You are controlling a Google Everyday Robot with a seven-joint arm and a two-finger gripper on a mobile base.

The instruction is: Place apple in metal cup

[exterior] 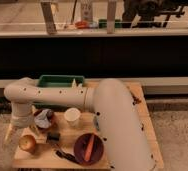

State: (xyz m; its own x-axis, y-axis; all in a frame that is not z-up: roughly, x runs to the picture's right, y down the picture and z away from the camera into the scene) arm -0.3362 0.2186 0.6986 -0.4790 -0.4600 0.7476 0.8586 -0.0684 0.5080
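Note:
The apple (27, 144), round and yellow-orange with a reddish blush, lies on the wooden table (42, 159) near its front left corner. My gripper (20, 132) hangs from the white arm's wrist just above and left of the apple, very close to it. Whether it touches the apple is hidden. A small dark shiny cup, which looks like the metal cup (47, 120), stands right of the wrist and behind the apple, with a bluish patch on its near side. The arm (112, 115) covers the right part of the table.
A white cup (72, 116) stands right of the dark cup. A dark red bowl (79, 147) holds an orange carrot (89, 146). A green tray (61, 81) sits at the back. A small black object (53, 136) and a dark utensil (67, 155) lie near the apple.

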